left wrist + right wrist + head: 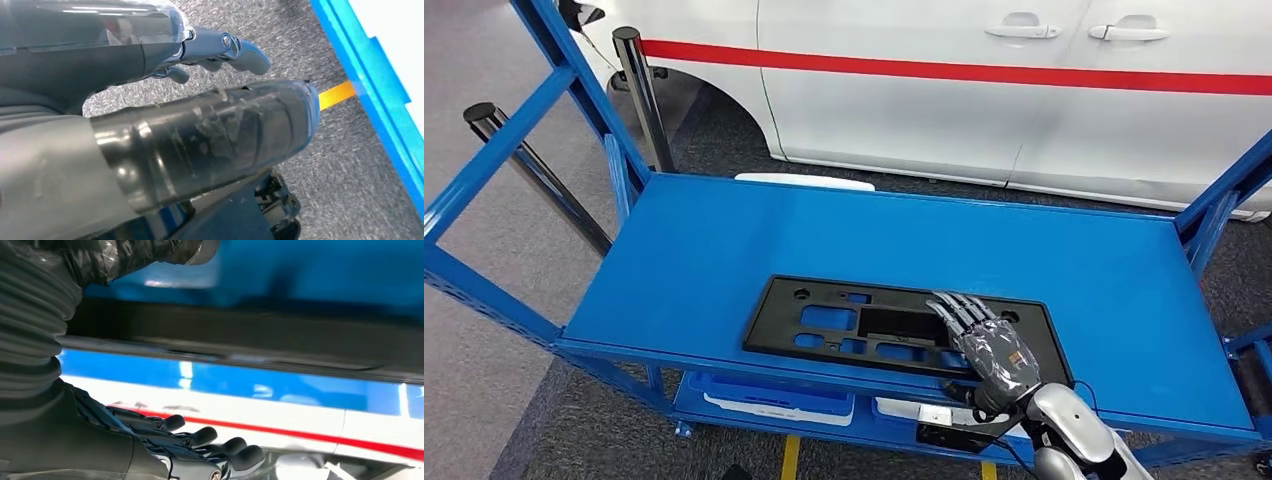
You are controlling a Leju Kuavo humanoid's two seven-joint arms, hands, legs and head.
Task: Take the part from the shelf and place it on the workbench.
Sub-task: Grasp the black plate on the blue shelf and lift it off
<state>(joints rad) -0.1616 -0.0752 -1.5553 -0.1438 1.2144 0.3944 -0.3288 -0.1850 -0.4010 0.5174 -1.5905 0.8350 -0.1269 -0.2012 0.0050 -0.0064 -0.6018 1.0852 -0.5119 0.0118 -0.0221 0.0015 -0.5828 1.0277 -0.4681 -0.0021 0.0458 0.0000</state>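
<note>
a flat black plastic part [894,325] lies near the front edge of a blue shelf [724,240]. the right hand [989,345] rests on its right end, fingers laid together over it, thumb under the edge. the left hand [220,50] hangs over grey floor [320,165], fingers loosely apart, holding nothing.

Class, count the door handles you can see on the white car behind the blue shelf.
2: both near the top of the head view, side by side on the car: one handle left, the other right. More may lie out of frame.
</note>
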